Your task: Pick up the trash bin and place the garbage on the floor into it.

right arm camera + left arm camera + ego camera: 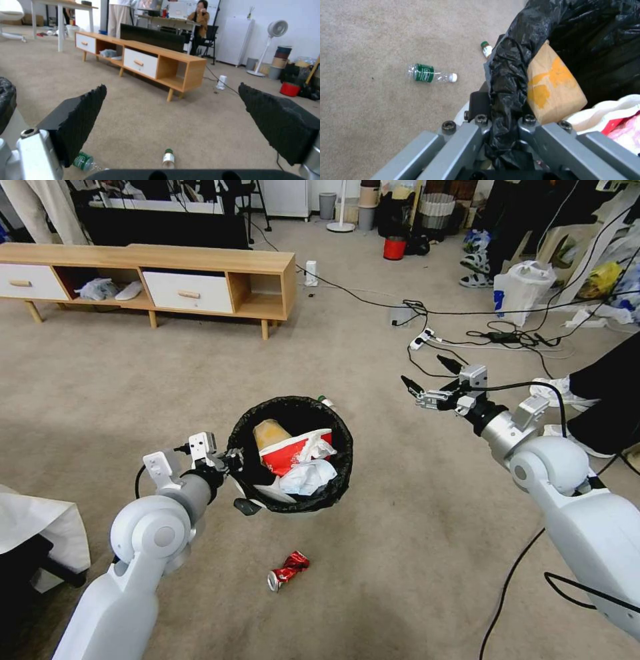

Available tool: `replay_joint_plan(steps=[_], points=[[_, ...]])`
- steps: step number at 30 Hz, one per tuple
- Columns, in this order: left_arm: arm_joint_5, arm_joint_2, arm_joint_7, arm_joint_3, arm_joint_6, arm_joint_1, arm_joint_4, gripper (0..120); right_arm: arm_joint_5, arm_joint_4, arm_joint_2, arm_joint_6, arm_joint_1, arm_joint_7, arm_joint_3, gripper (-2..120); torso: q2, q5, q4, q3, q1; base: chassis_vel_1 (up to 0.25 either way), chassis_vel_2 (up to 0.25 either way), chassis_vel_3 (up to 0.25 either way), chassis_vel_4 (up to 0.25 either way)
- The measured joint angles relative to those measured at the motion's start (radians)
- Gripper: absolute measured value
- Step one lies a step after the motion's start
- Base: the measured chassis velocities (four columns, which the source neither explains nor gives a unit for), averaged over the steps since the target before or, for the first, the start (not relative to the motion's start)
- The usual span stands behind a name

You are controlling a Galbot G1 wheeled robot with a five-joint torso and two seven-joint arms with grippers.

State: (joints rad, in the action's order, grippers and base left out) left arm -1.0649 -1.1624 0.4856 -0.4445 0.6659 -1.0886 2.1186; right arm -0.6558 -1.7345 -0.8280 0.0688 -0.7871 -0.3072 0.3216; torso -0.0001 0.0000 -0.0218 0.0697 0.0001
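Head view: the bin (291,455) sits at frame center, raised off the floor (413,527). The left tool (235,463) is clamped on the bin's near-left rim, pinching the black bag (333,473) folded over it. Inside the bin lie a red-white carton (293,450), a brown cardboard piece (269,433) and a white tissue (308,477).

Left wrist view: the left tool's 2 fingers (480,100) straddle the rim, bag plastic bunched between them; the cardboard piece (553,85) stands just inside.

1 crushed red can (287,571) lies on the floor at lower center of the head view, below the bin and apart from it.

2 bottles lie on the floor: bottle 1 (428,73) at center left of the left wrist view, bottle 2 (486,48) next to the bin's rim.

The right tool (423,380) hangs at center right of the head view, spread wide and holding nothing, well apart from the bin.
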Motion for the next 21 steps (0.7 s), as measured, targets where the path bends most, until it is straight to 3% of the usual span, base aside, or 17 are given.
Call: replay_joint_plan(steps=[21], points=[[-0.001, -0.001, 0.0, -0.001, -0.001, 0.002, -0.003, 3, 0.0, 0.004, -0.004, -0.002, 0.005, -0.005, -0.006, 100, 0.0, 0.0, 0.0, 0.0, 0.0, 0.0, 0.0, 0.0, 0.0]])
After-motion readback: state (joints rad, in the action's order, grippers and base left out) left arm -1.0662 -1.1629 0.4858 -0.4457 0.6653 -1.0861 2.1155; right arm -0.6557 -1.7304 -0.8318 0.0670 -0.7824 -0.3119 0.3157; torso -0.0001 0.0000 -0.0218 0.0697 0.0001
